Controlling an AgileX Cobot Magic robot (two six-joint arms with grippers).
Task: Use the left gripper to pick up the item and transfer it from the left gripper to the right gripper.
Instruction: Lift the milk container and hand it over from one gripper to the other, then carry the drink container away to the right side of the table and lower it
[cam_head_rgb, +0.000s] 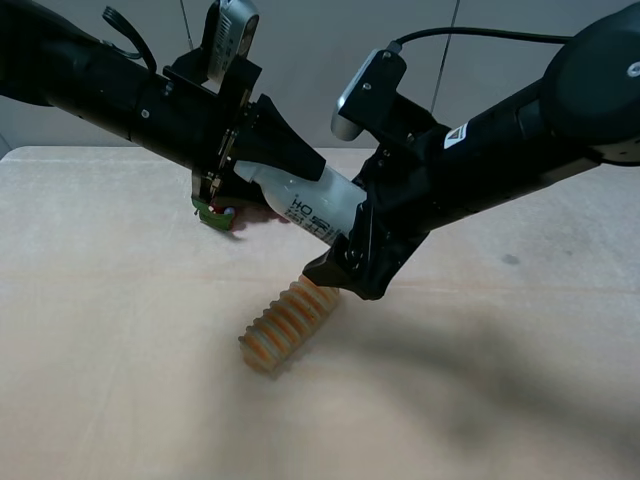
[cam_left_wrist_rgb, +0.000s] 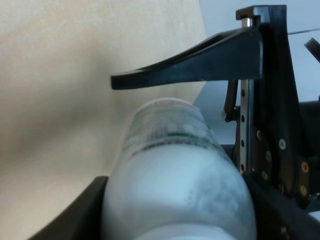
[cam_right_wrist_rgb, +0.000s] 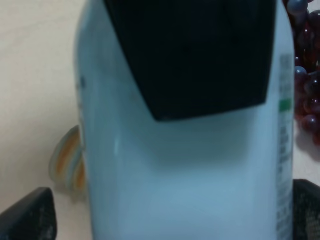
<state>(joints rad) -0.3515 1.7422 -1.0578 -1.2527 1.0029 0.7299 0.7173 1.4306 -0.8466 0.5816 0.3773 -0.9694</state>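
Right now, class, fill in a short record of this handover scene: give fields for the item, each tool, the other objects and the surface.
item: small white plastic bottle, lifted off the table, spanning both tools
left tool: around one end of the bottle; its grip cannot be told
right tool: around the other end; closure not clear
bread roll: orange, ridged, lying on the table below the bottle
grape bunch: red, on the table behind the bottle
surface: pale wooden table
stage: mid-transfer, bottle between both tools

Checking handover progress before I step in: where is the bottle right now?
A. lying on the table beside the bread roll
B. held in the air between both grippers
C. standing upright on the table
B: the bottle spans the left gripper and right gripper, above the bread roll.
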